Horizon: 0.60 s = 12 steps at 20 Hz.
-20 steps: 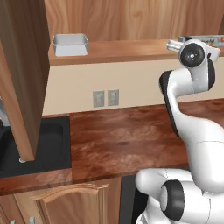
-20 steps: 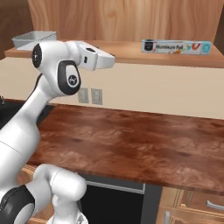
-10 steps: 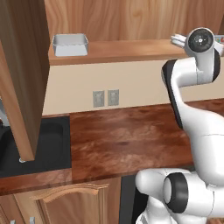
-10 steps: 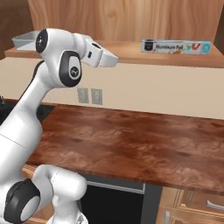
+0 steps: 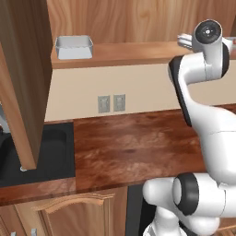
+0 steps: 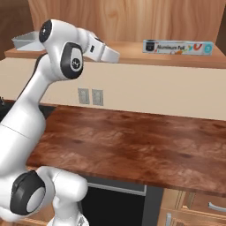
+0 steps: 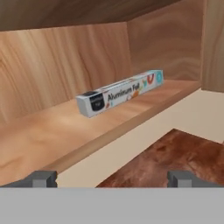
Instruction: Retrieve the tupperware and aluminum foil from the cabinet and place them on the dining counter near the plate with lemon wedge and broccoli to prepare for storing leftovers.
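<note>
The aluminum foil (image 7: 120,93), a long white box with blue ends, lies on the open cabinet's wooden shelf (image 7: 57,135), straight ahead of my gripper (image 7: 112,179). Its fingertips (image 7: 41,178) stand wide apart with nothing between them, so it is open. From the right base view, the gripper (image 6: 110,54) hovers at shelf height, well left of the aluminum foil (image 6: 178,46). The tupperware (image 5: 73,46), a shallow pale container, rests at the shelf's left end, and appears again as the tupperware (image 6: 24,40). The dining counter, plate, lemon wedge and broccoli are out of view.
The cabinet's tall brown door (image 5: 23,69) hangs open at the left. Below the shelf runs a reddish wood wall counter (image 5: 138,147) with a black sink (image 5: 46,147) at its left end. Two outlets (image 5: 111,103) sit on the beige wall.
The arm has risen, lifting the gripper up to shelf level and nearer the foil. The jaws have stayed wide apart. The foil and tupperware have not moved.
</note>
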{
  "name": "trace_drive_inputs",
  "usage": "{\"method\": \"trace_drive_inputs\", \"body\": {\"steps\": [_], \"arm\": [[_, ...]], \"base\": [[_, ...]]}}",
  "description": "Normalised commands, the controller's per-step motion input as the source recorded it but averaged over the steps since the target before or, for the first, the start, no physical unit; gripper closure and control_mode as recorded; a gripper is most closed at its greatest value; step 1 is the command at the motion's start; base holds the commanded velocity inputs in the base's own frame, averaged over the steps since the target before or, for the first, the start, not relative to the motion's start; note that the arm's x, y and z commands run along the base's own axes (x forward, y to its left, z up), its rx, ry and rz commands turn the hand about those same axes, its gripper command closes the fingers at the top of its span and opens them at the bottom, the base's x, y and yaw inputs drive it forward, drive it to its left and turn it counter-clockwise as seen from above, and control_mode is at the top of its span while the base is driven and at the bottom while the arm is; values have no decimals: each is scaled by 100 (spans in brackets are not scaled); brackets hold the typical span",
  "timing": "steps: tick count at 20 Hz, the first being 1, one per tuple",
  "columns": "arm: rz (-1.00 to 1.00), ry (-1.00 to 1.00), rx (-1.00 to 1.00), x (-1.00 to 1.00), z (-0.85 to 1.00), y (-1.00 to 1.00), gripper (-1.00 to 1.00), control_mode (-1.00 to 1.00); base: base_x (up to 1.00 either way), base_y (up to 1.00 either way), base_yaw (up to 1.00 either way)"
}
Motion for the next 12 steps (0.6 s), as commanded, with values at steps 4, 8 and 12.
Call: {"method": "trace_drive_inputs", "body": {"steps": [4, 8, 12], "arm": [[0, 10, 0, 37, -1, 0, -100, -100], [0, 10, 0, 43, -1, -8, -100, -100], [0, 2, 0, 39, -13, -19, -100, -100]], "base": [[0, 0, 0], [0, 0, 0], [0, 0, 0]]}}
